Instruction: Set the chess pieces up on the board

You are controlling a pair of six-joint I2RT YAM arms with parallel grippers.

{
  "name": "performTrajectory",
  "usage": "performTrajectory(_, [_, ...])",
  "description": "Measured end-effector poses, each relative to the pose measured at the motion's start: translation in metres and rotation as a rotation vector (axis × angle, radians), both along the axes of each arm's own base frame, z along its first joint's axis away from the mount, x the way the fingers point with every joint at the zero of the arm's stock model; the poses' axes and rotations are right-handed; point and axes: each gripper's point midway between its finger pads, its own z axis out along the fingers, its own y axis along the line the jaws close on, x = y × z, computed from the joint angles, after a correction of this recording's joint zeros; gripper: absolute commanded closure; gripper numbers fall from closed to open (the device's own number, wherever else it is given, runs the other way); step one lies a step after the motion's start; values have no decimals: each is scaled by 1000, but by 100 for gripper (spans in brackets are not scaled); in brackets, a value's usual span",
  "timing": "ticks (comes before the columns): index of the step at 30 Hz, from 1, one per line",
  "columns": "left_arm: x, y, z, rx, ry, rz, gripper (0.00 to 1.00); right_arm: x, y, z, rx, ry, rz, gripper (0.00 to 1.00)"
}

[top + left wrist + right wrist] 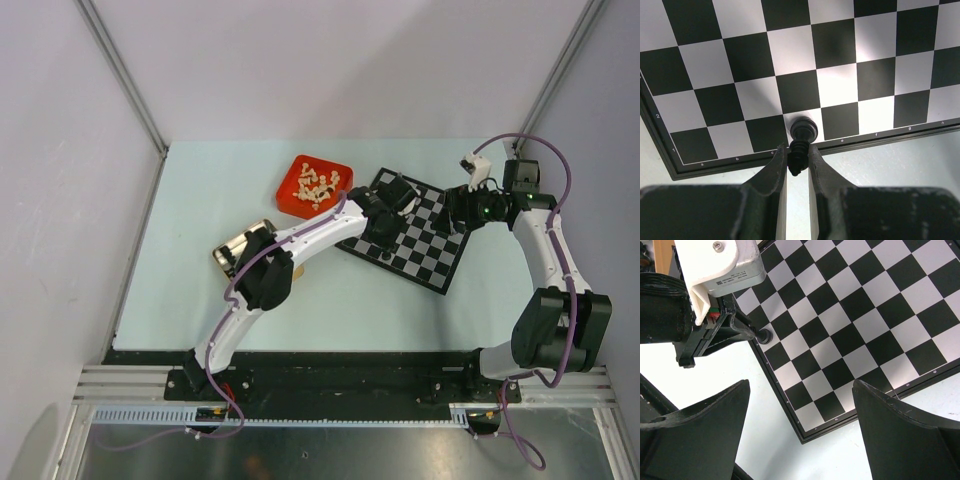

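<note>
Our left tool (798, 152) is clamped on a black chess piece (803, 131) at the edge row of the board (840, 60); our right tool (800, 390) hangs spread wide above it.

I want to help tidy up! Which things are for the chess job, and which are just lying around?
For the job:
board
black piece, pinched by the left gripper
cream pieces, probably
red tray holding the cream pieces

Just lying about:
tin
</note>
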Motion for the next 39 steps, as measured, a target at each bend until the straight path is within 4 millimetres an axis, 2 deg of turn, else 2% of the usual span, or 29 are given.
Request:
performTrajectory(4, [0, 0, 0, 0, 1, 0, 83, 0, -1, 0, 1, 0, -3, 11])
performTrajectory(8, [0, -1, 0, -2, 1, -1, 76, 0, -1, 0, 2, 0, -3, 11])
performTrajectory(19, [-3, -3, -1, -9, 16, -8, 64, 0, -1, 0, 3, 0, -2, 11])
performTrajectory(27, [-5, -3, 0, -15, 26, -4, 45, 0, 0, 1, 6, -1, 0, 11])
performTrajectory(33, [-2, -8, 10, -52, 31, 16, 37, 0, 0, 1, 9, -3, 3, 11])
performTrajectory(35, [1, -9, 17, -71, 30, 26, 31, -1, 1, 4, 11, -10, 5, 11])
performTrajectory(39, [7, -3, 35, -98, 10, 41, 28, -3, 3, 10, 18, -29, 18, 11])
